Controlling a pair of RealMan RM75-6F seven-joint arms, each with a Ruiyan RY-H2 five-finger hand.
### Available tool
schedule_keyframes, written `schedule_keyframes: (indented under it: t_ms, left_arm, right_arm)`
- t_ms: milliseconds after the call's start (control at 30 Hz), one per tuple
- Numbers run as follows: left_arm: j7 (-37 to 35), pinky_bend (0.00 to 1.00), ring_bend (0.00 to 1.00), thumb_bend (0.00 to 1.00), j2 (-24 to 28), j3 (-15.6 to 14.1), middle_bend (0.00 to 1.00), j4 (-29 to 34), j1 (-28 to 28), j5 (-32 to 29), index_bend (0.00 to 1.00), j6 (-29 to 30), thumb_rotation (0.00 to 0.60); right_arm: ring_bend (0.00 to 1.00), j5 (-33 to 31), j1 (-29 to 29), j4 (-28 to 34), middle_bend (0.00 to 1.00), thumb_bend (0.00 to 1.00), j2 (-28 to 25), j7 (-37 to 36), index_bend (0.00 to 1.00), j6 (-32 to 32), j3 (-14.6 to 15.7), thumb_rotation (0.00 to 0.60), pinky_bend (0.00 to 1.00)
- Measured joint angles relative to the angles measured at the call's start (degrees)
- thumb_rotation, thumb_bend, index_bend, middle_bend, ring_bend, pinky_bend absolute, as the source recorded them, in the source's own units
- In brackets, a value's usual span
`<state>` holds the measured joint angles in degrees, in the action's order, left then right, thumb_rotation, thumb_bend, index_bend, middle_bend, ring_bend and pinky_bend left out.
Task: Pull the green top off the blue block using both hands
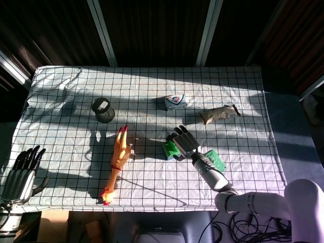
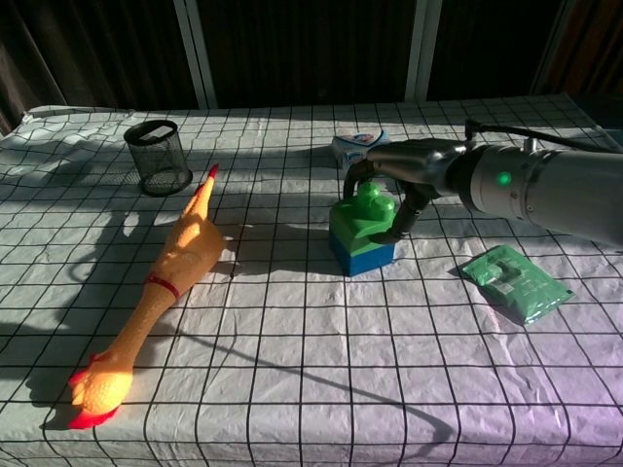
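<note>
Right hand (image 2: 394,185) is curled over the green top (image 2: 362,216), fingers touching both sides, so it's gripping it. The top's still on the blue block (image 2: 361,258), mid-table. Left hand (image 1: 20,171) hangs loose off the near left corner. Mesh cup (image 2: 158,157) looks empty.

- Green top (image 2: 363,216): a glossy green toy brick with a rounded knob on its upper face, seated upright and squarely on the blue block, lit by sun.
- Blue block (image 2: 360,258): a low blue base resting on the checked cloth near the table's centre, mostly covered from above (image 1: 171,148).
</note>
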<state>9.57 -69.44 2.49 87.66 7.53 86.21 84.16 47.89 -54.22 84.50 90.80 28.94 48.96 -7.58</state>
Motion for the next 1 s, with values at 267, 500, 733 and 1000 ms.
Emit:
schedule_keyframes:
  t_ms: [267,500,733,1000]
  left_arm:
    - [-0.6,0.09,0.00,0.33,0.5,-0.2,0.00,0.4,-0.1,-0.1,0.00,-0.1,0.600]
    - [-4.6,0.09,0.00,0.33,1.1,-0.5,0.00,0.0,0.4,1.2,0.00,-0.6,0.600]
    - [-19.0,0.09,0.00,0.32,1.6,-1.1,0.00,-2.7,2.1,4.8,0.00,-1.1,0.600]
    - [-49.7,0.09,0.00,0.30,-0.8,-2.0,0.00,-9.7,5.7,10.5,0.00,0.6,0.600]
  right_arm:
    - [0.30,1.4,0.8,-1.0,0.50,0.27,1.7,0.7,0.69,4.0,-0.1,0.600,0.24]
    - [0.39,8.3,2.8,0.7,0.62,0.29,1.2,-2.1,0.84,8.1,-0.4,0.600,0.30]
    - [0.42,15.9,5.3,7.5,0.64,0.30,-3.1,-10.1,0.88,10.9,-1.3,0.600,0.33]
    - [0.42,21.1,7.3,15.4,0.65,0.30,-8.1,-20.5,0.89,13.1,-5.3,0.600,0.34]
